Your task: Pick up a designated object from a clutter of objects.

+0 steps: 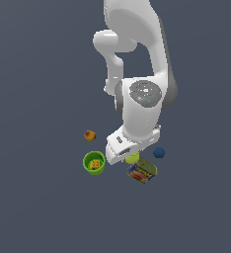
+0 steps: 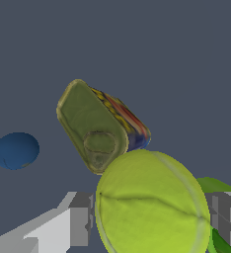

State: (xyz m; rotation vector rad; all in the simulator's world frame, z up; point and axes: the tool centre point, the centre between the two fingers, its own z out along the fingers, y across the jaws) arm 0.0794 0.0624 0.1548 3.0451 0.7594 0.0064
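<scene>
The gripper (image 2: pixel 149 222) is sitting low over the dark grey surface (image 1: pixel 38 207), its grey fingers (image 2: pixel 80 220) standing on either side of the small round yellow-green ball with a tennis-ball seam (image 2: pixel 152 205). Whether the pads are already pressing on the ball or are just beside it, I cannot tell. In the exterior view the ball (image 1: pixel 132 159) is mostly hidden under the hand, lying between the bright green cup holding an orange block (image 1: pixel 94 162) and the small dark blue ball (image 1: pixel 159 152), just beside the flat olive-brown tin (image 1: pixel 142 171).

This looks like the grasping step: the next move is probably calling for a firm squeeze, then a straight lift clear of the tin.

The tin's side is showing red, yellow and blue bands (image 2: pixel 130 121), but no writing is legible.
</scene>
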